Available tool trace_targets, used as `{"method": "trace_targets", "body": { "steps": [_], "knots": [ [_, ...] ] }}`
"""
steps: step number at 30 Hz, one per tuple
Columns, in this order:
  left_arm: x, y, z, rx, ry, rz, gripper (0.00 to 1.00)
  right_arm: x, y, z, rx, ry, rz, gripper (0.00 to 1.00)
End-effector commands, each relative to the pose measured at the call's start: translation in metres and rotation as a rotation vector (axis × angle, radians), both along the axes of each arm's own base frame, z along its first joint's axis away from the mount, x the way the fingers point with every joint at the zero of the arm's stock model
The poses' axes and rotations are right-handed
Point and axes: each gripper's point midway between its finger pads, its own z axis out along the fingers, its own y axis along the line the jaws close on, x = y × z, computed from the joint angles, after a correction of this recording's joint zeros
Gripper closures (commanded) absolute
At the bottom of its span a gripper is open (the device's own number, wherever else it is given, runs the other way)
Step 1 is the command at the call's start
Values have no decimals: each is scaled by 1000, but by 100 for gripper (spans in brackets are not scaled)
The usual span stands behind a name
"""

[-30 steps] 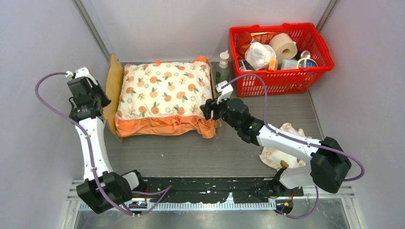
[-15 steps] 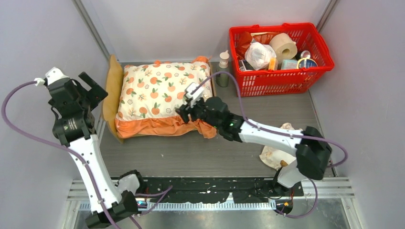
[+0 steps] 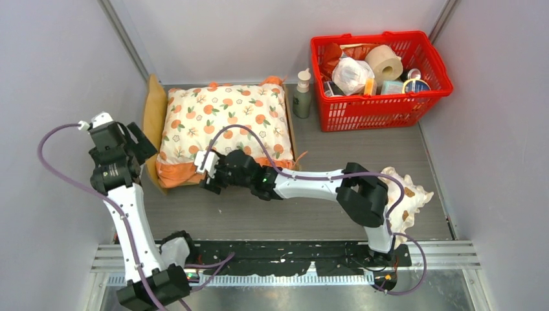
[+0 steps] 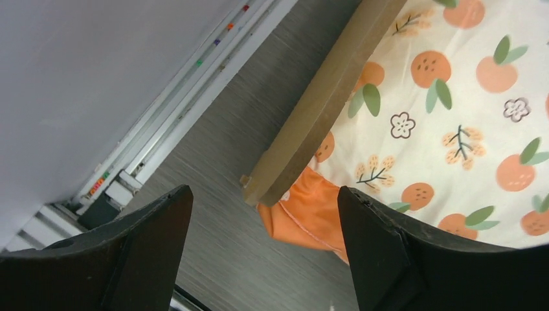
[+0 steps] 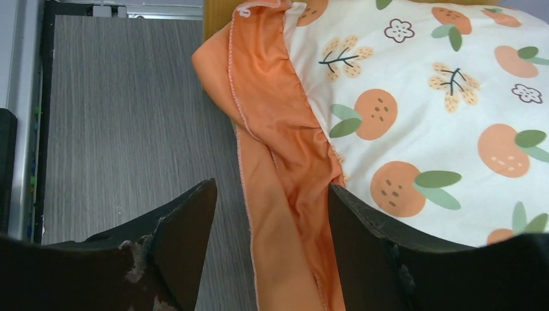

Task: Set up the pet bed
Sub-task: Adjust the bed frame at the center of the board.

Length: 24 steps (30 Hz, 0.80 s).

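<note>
There is one red plastic basket (image 3: 382, 111). Left of it are one green pump bottle (image 3: 302, 100), one light-wood pet bed frame (image 3: 153, 110) and one cream orange-print cushion (image 3: 226, 120). In front of it lies one cream brown-spotted frilled pillow (image 3: 411, 197).

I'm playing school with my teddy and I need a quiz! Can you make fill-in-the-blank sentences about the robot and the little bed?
1. The basket at the back is coloured ____.
2. The ruffle on the cushion that lies on the pet bed is coloured ____.
3. The left tool and the right tool are both ____, with nothing held between their fingers.

Missing words: red; orange; open.
</note>
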Motion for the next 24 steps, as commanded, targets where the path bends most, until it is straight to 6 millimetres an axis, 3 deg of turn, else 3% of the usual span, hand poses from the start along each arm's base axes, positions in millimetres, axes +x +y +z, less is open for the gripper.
{"method": "trace_targets", "body": {
  "steps": [1, 2, 3, 4, 5, 6, 7, 10, 12, 16, 19, 24],
  "knots": [
    [37, 12, 27, 204, -83, -178, 14, 8, -23, 63, 123, -64, -60, 30],
    [45, 14, 27, 218, -73, -203, 13, 8, -32, 82, 159, -70, -80, 30],
    [54, 15, 26, 219, -63, -233, 14, 6, -40, 80, 156, -65, -86, 30],
    [63, 17, 23, 216, -51, -254, 14, 9, -50, 95, 182, -73, -125, 29],
    [73, 22, 18, 213, -27, -264, 15, 9, -58, 91, 175, -71, -143, 29],
    [81, 27, 14, 209, 4, -275, 17, 11, -67, 104, 199, -79, -173, 29],
    [88, 31, 10, 202, 36, -281, 20, 11, -72, 102, 194, -77, -187, 29],
    [110, 32, 1, 175, 90, -363, 31, 11, -93, 122, 228, -98, -233, 29],
    [120, 29, -6, 138, 105, -386, 45, 12, -103, 129, 242, -115, -252, 28],
    [111, 31, -10, 114, 160, -350, 71, 26, -118, 131, 251, -124, -310, 28],
    [96, 33, -9, 125, 160, -288, 99, 31, -115, 120, 237, -135, -266, 28],
    [84, 27, -4, 32, 71, -171, 100, 29, -97, 100, 180, -150, -181, 28]
  ]
}}
